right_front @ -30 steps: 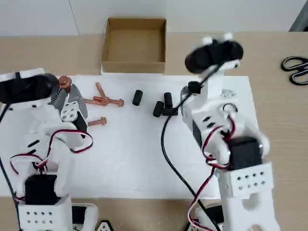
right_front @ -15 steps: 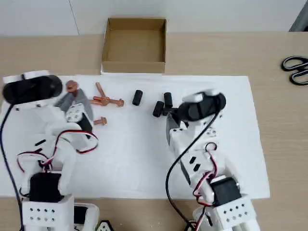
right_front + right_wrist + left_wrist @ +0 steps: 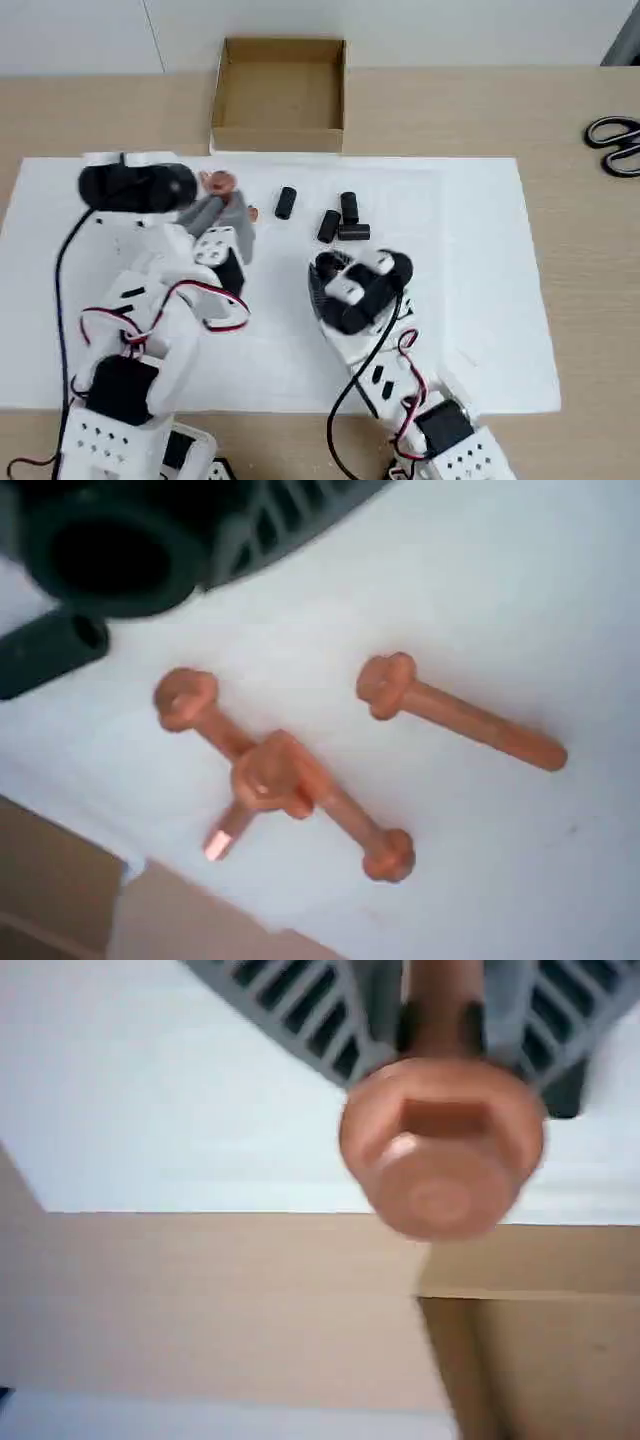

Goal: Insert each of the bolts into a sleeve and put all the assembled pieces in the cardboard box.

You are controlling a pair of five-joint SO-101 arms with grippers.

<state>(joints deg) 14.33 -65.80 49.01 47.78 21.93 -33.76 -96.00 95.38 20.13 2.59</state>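
My left gripper (image 3: 220,192) is shut on a copper bolt (image 3: 216,182), held above the white sheet a little in front of the cardboard box (image 3: 280,140). In the left wrist view the bolt's head (image 3: 440,1150) sticks out between the grey jaws, with the box corner (image 3: 540,1360) beyond. My right gripper (image 3: 324,278) sits mid-sheet, shut on a black sleeve (image 3: 100,550) whose open end faces the camera. Four loose bolts (image 3: 270,780) lie on the sheet, three of them crossed. Several black sleeves (image 3: 340,220) lie between box and right gripper.
A white sheet (image 3: 470,260) covers the middle of the wooden table. Scissors (image 3: 615,142) lie at the far right edge. One more sleeve (image 3: 286,203) lies apart, close to the left gripper.
My left arm has swung right with the bolt, from the sheet's left edge toward the sleeves. My right arm has pulled back from the sleeve cluster toward the front and folded low.
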